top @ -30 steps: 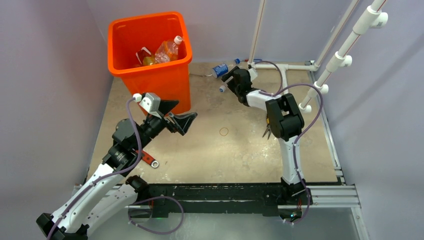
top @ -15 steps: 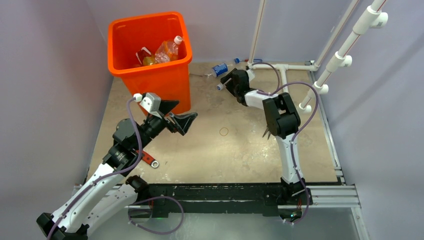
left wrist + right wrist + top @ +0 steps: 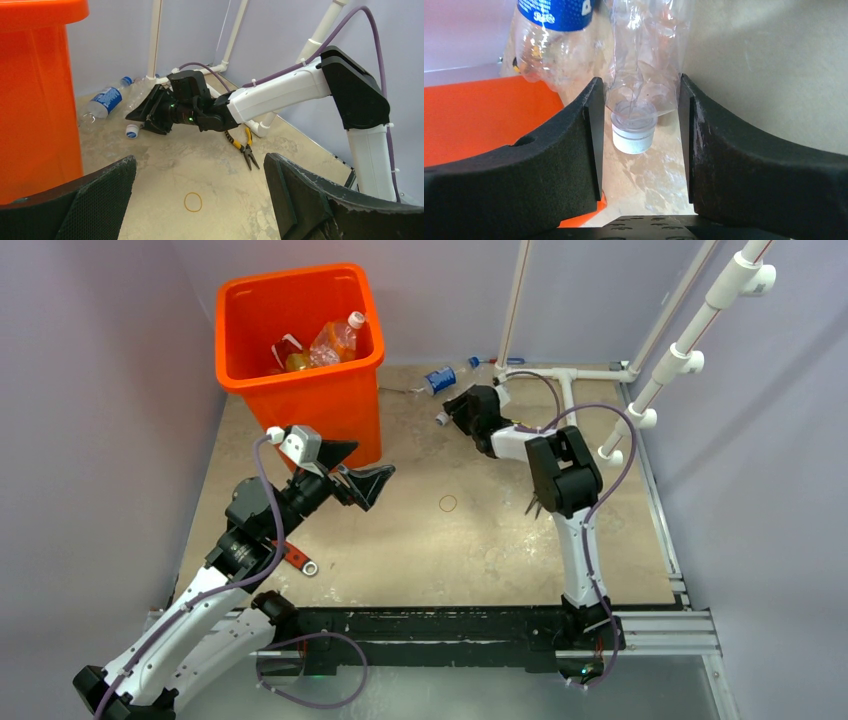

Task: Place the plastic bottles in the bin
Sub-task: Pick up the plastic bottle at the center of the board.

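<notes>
1. As far as I can count, two plastic bottles lie on the table [image 3: 450, 550]: a crushed clear bottle [image 3: 644, 55] with a white cap [image 3: 634, 132], and a Pepsi bottle [image 3: 102, 102] just beside it. One bin [image 3: 300, 405] holds an orange-tinted bottle [image 3: 334, 341] plus a jumble I can't count.
2. Right gripper [image 3: 639, 95]: its jaws are partly closed and sit on either side of the clear bottle's shoulder, just above the cap. A thin gap shows on one side, so I can't tell if it pinches. The bottle lies on the table.
3. Left gripper [image 3: 200, 162]: its jaws are spread wide and hold nothing. It hangs beside the bin's front corner.
4. Edges: both loose bottles are near the table's far edge, by the white pipe frame [image 3: 560, 373]. The bin stands in the far-left corner.
5. Room: between the arms is bare tabletop with one rubber band [image 3: 193, 201] on it.
6. Clutter: one pair of pliers [image 3: 246, 149] lies beside the right forearm. One red-handled wrench [image 3: 297, 558] lies by the left arm.
</notes>
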